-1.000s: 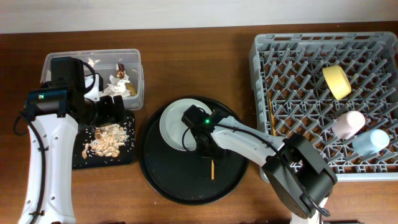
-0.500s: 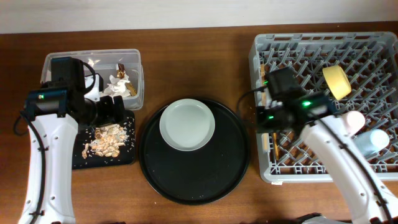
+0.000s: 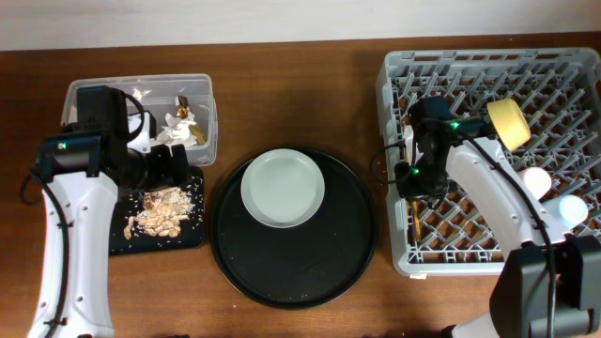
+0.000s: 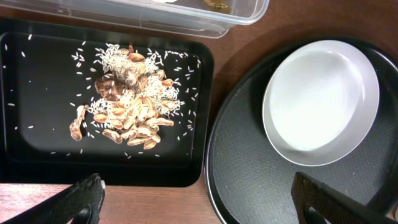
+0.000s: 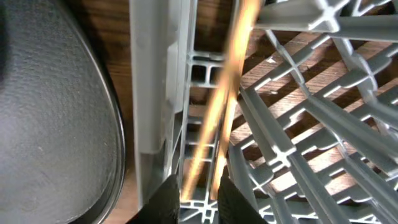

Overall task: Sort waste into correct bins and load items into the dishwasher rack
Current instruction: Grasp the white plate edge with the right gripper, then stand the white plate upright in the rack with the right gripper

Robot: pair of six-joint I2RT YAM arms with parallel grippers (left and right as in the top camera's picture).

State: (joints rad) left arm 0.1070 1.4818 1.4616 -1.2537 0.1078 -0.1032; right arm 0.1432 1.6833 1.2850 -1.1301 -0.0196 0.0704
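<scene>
Round tray no longer carries the stick it held a second ago; only the plate is left on it. Right hand has swung across to the rack, narrow, letting go of a chopstick just inside its left wall. Plate likely next. Sticks blurred, upper ends cut off. Left hand wide, empty, above the scraps.
</scene>
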